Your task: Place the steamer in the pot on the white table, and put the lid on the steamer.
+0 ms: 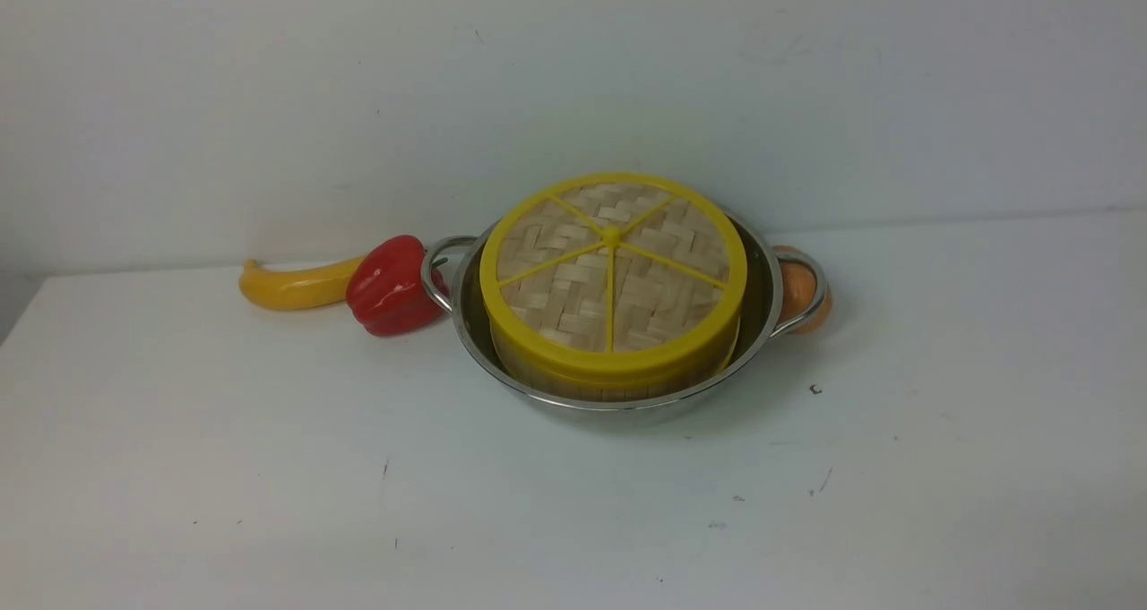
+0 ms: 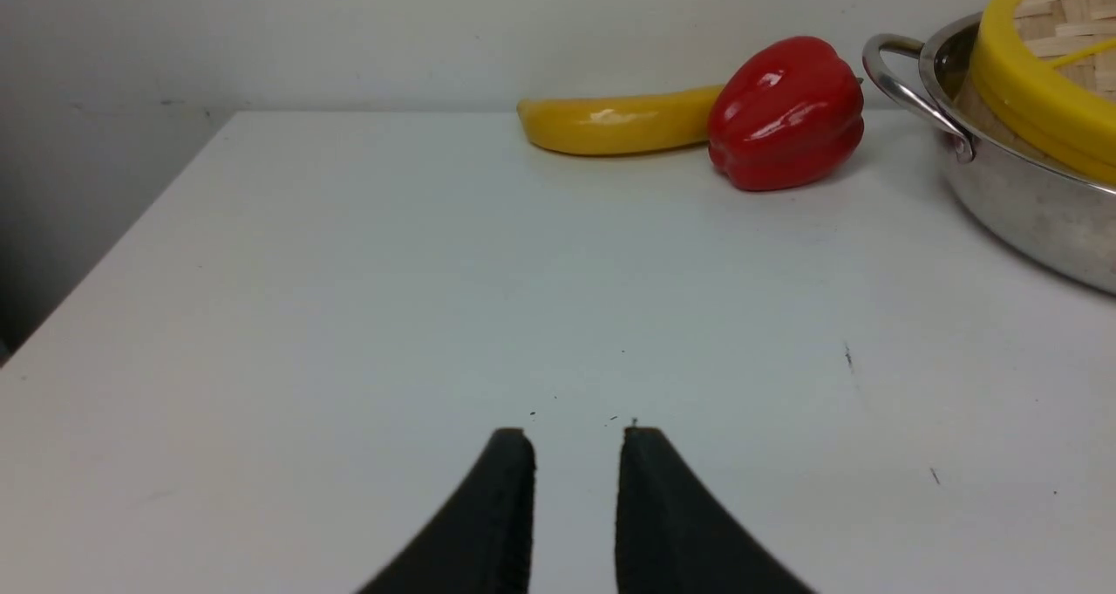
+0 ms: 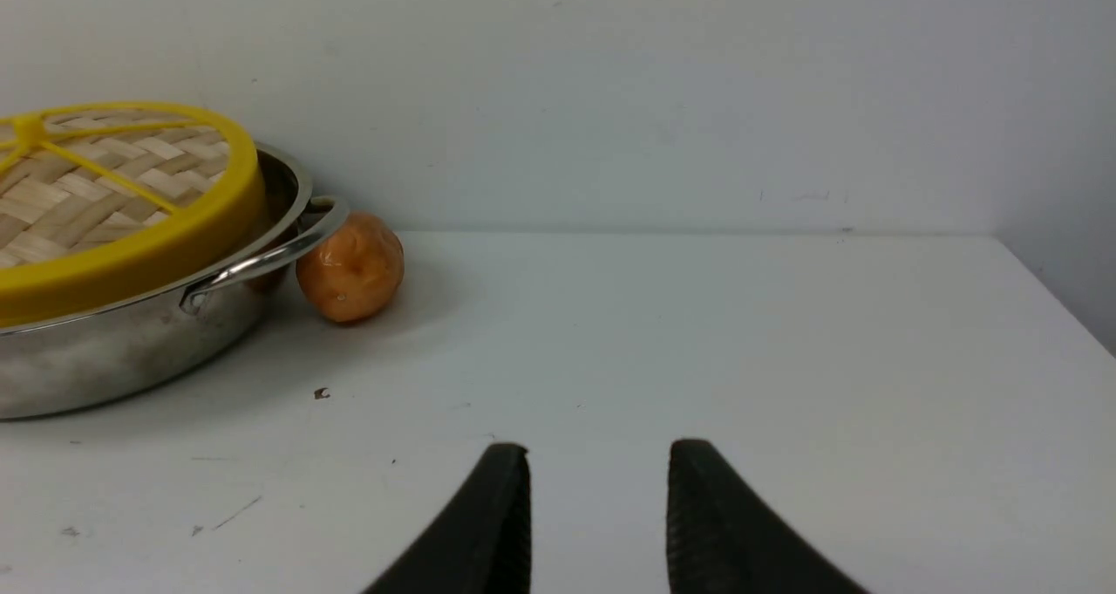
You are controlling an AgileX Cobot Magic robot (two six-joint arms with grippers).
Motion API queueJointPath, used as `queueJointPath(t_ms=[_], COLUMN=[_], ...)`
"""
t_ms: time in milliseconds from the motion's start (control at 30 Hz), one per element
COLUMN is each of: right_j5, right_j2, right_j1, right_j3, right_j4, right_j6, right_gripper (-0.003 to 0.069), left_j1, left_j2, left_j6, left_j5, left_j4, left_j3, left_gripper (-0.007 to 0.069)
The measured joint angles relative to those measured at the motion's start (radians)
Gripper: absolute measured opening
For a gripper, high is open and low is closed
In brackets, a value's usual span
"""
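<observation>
On the white table [image 1: 573,502] the pot [image 1: 618,397] stands with its two handles out to the left and right, the steamer [image 1: 609,379] upright inside it and the lid [image 1: 613,273] lying flat, or nearly so, on the steamer's top rim, so both steps look done and I judge nothing is left but to keep the arms clear. Being round, these things have no long axis; the steamer's axis runs straight up. The left gripper [image 2: 575,441] and right gripper [image 3: 597,454] hover over bare table with jaws apart, holding nothing.
</observation>
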Motion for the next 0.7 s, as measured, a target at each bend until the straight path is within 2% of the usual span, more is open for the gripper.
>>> queueJointPath(t_ms=[700], right_j5=[0.000], right_j2=[0.000], right_j1=[0.000], right_j3=[0.000], right_j4=[0.002], right_j6=[0.000], right_gripper=[0.0243], left_j1=[0.000], left_j2=[0.000], left_j6=[0.000], left_j5=[0.000], left_j4=[0.000], left_j3=[0.000], left_gripper=[0.0178])
